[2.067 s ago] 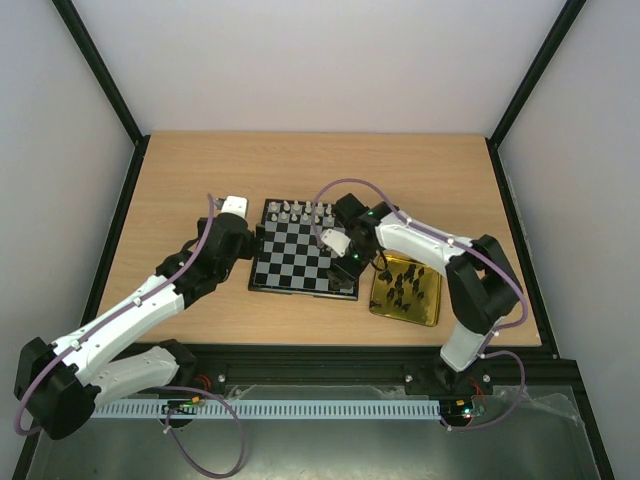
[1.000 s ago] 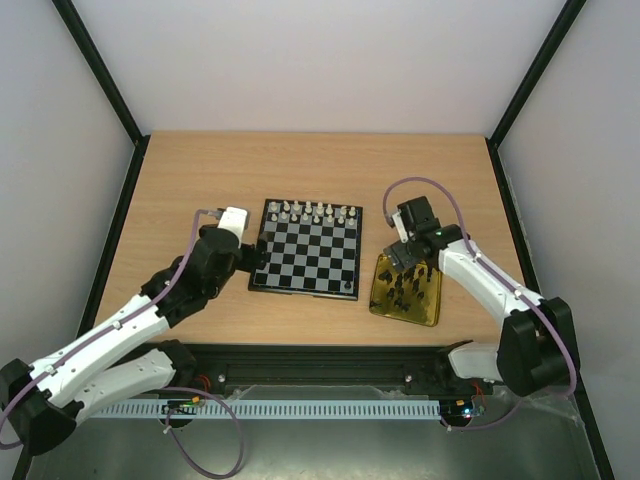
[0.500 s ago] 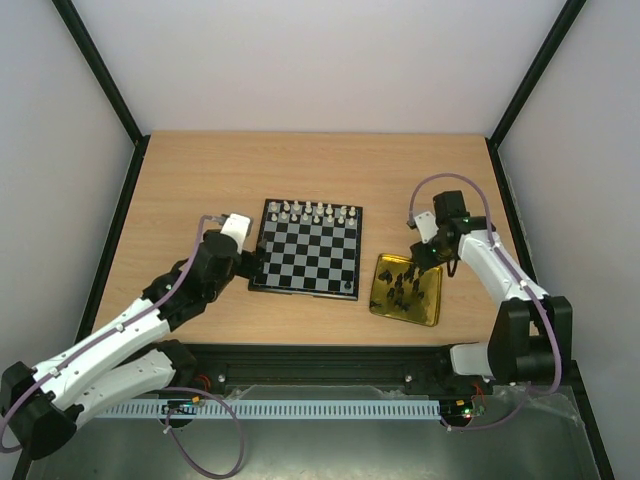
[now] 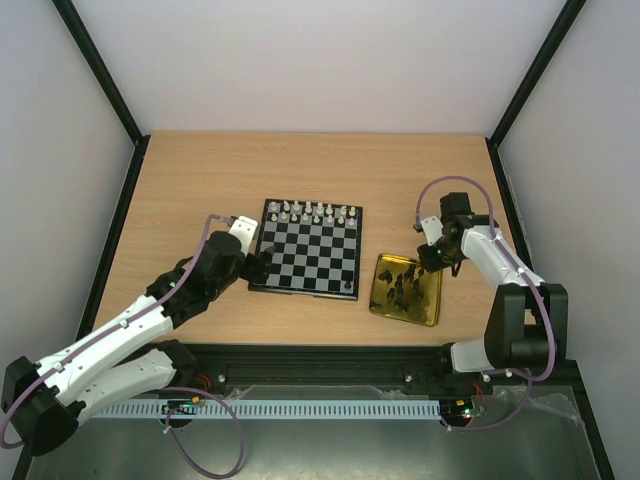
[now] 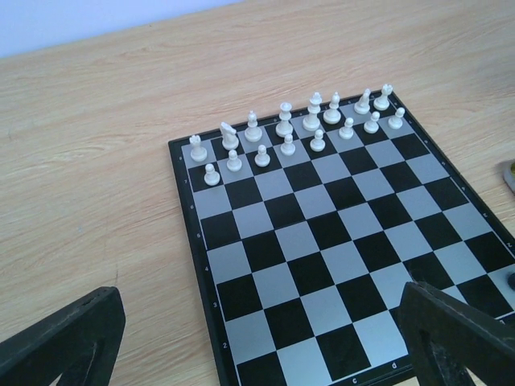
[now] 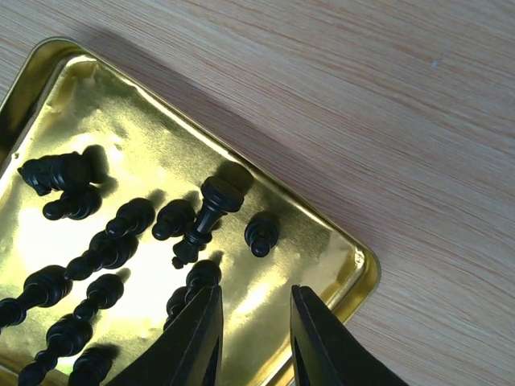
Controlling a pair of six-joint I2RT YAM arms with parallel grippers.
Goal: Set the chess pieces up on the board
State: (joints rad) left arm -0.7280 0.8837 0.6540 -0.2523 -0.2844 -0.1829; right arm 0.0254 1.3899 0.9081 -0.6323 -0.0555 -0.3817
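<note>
The board lies mid-table. White chess pieces fill its two far rows, seen as white chess pieces in the left wrist view. One black piece stands on the near right corner square. My left gripper hovers at the board's left edge, open wide over empty squares. Several black pieces lie in the gold tray. My right gripper hangs over the tray's far right corner. Its jaws stand open by a narrow gap with nothing between them. A black pawn lies just ahead of them.
The gold tray sits just right of the board, near the table's front edge. Black frame rails run along the left, right and near sides of the wooden table.
My right arm swung from the tray's far left to its far right corner, and its jaws narrowed. My left gripper crept a little nearer the board's left edge.
</note>
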